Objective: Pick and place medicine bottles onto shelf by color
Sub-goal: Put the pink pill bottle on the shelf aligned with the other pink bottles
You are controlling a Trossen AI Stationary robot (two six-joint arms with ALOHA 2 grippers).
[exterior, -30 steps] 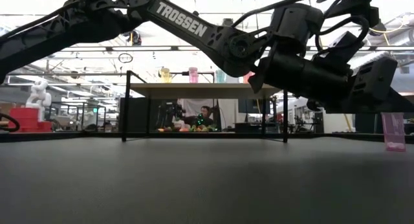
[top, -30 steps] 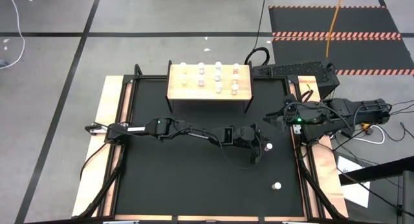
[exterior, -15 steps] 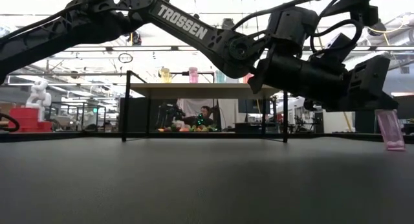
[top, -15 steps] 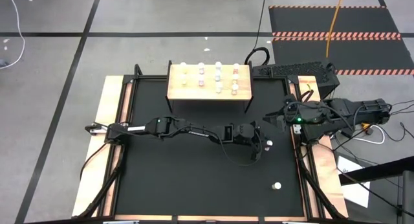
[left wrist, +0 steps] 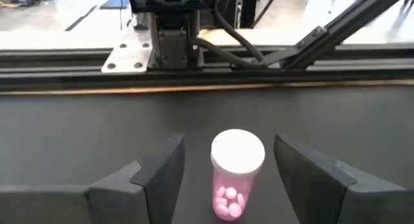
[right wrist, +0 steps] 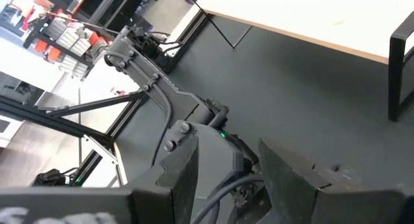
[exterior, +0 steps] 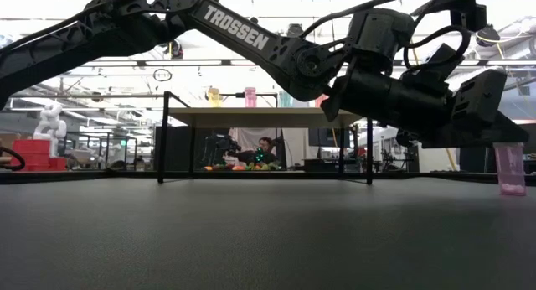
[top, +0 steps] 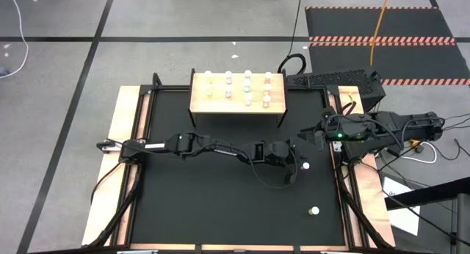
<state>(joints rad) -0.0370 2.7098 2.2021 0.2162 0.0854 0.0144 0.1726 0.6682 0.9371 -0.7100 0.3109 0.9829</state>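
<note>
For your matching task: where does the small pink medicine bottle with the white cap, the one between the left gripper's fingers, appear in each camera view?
High view: small pink medicine bottle with the white cap, right of centre, at the left gripper.
Low view: far right, standing on the black table mat.
Left wrist view: centre bottom, between the open fingers, untouched.
Right wrist view: not in it.
Shared landmark: the left gripper.

- Black table [top: 191, 210] carries the wooden shelf [top: 201, 101] at its far edge.
- Bottles [top: 247, 86] stand on the shelf.
- Two bottles [top: 314, 210] stand on the table, well apart from the shelf.
</note>
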